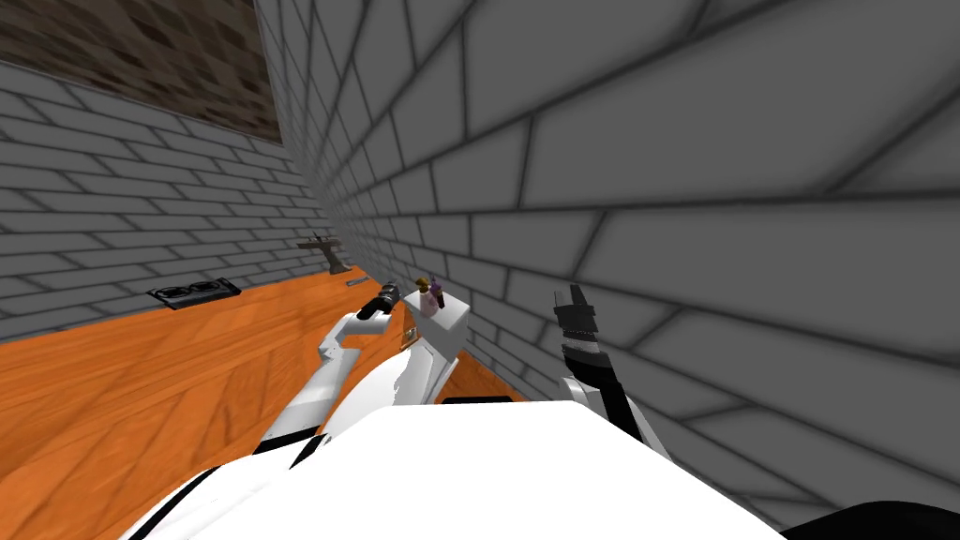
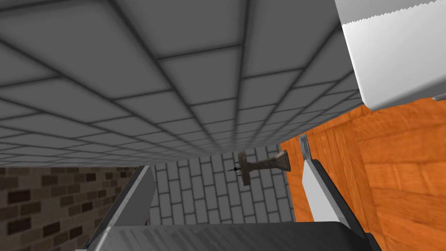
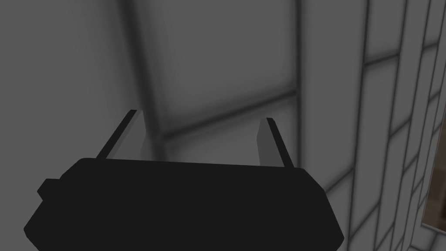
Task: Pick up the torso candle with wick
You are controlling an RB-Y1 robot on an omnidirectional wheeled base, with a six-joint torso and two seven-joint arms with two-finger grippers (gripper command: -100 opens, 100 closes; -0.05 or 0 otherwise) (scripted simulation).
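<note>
A small pale pink torso-shaped candle (image 1: 431,300) stands on top of a white block (image 1: 448,328) close to the grey brick wall. A small yellowish and purple bit sits beside its top. My left gripper (image 1: 386,302) hangs just left of the candle, at about its height and apart from it. In the left wrist view this gripper (image 2: 224,152) is open with nothing between its fingers, and a corner of the white block (image 2: 392,52) shows beside it. My right gripper (image 1: 572,298) is raised near the wall; its fingers (image 3: 201,116) stand open and empty.
A dark stand with a flat top (image 1: 325,251) (image 2: 261,166) rises from the orange wooden floor (image 1: 187,375) farther along the wall. A dark tray with two rings (image 1: 194,292) lies by the far wall. The grey brick wall (image 1: 656,187) runs close on my right.
</note>
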